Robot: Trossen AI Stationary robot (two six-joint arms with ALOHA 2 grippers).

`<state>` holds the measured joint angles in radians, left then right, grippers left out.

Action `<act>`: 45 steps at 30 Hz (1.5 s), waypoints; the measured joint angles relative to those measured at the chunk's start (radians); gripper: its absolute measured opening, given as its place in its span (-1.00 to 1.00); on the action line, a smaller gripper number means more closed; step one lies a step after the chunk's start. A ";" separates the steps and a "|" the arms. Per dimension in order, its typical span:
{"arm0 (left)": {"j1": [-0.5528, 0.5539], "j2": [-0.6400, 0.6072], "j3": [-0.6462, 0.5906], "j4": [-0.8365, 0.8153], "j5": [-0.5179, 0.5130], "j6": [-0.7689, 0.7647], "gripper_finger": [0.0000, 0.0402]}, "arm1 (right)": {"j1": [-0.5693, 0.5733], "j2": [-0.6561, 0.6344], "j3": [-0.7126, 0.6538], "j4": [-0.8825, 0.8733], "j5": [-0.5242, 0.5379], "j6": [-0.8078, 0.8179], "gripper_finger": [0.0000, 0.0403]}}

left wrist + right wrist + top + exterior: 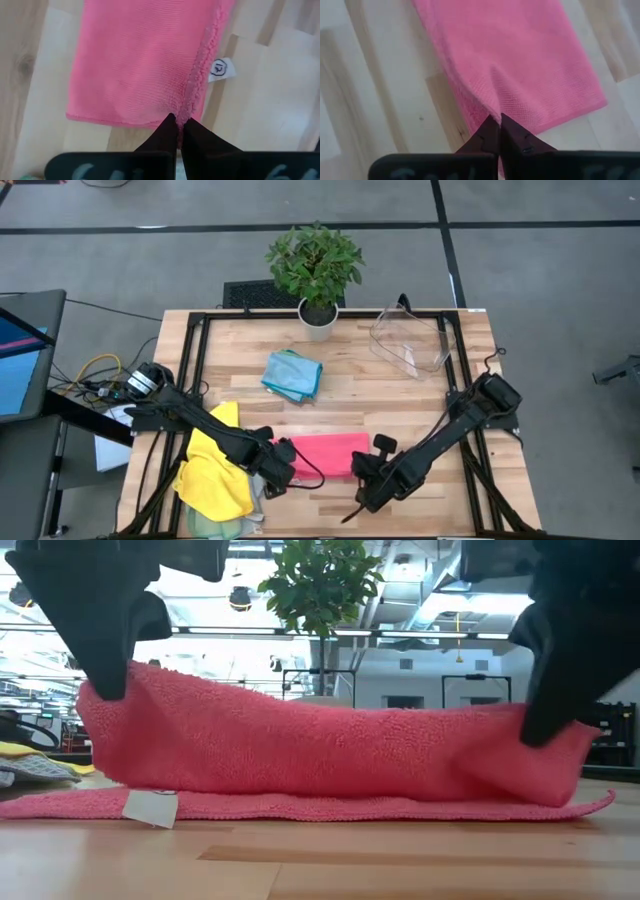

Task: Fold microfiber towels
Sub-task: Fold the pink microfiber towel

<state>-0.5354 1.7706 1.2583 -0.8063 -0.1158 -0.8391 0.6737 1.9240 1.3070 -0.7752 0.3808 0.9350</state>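
Observation:
A pink microfiber towel (328,454) lies near the table's front edge, doubled over lengthwise. Its lower layer (300,806) rests flat on the wood, and its upper layer (320,745) is raised at both ends. My left gripper (284,460) is shut on the towel's left end and my right gripper (365,472) is shut on its right end. A white tag (222,69) sticks out from the hem. A folded blue towel (292,373) lies mid-table. A yellow towel (215,468) is heaped at the front left over a sage green one (228,526). My left gripper pinches the pink towel's hemmed edge (186,111) at its left end between both fingers, coming steeply from above. That end (105,710) is held up off the table. The layer below stays on the wood. My right gripper pinches the upper layer's right end (496,111) between both fingers, slanting down from above. The cloth puckers into a small ridge at the fingers. That end (555,755) is raised and sags toward the middle, while the lower layer lies on the table.
A potted plant (317,270) stands at the far edge. A clear plastic bin (410,340) lies tipped at the far right. Bare wood shows between the blue towel and the pink one, and along the right side.

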 joint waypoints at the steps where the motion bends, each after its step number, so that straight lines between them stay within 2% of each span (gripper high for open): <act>1: 0.000 0.000 0.000 0.008 0.010 0.006 -1.00 | 0.000 0.004 0.000 -0.006 -0.001 0.000 -0.88; 5: 0.000 0.000 0.000 0.050 0.037 0.034 -1.00 | 0.000 0.010 0.000 -0.009 -0.006 -0.001 -0.86; 14: 0.000 0.000 0.000 0.058 0.029 0.055 -1.00 | 0.000 0.010 -0.016 0.017 -0.018 0.000 -0.82; 18: -0.002 0.000 0.000 0.085 0.078 0.086 -0.97 | 0.003 0.010 -0.031 0.019 -0.039 0.008 -0.79; 22: -0.003 0.000 0.000 0.092 0.121 0.103 -0.78 | 0.004 0.010 -0.033 0.023 -0.041 0.007 -0.70; 32: -0.003 -0.001 0.000 0.071 0.220 0.098 -0.09 | 0.029 0.004 -0.033 0.022 -0.049 -0.010 -0.45; 37: -0.003 -0.001 0.000 -0.003 0.142 0.016 0.06 | 0.060 -0.028 -0.033 0.012 -0.091 -0.027 -0.31; 45: -0.002 -0.003 0.000 0.063 -0.013 -0.067 0.08 | 0.138 -0.108 -0.033 -0.112 -0.102 0.030 0.00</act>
<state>-0.5377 1.7675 1.2587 -0.7435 -0.1289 -0.9059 0.8120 1.8159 1.2736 -0.8869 0.2784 0.9651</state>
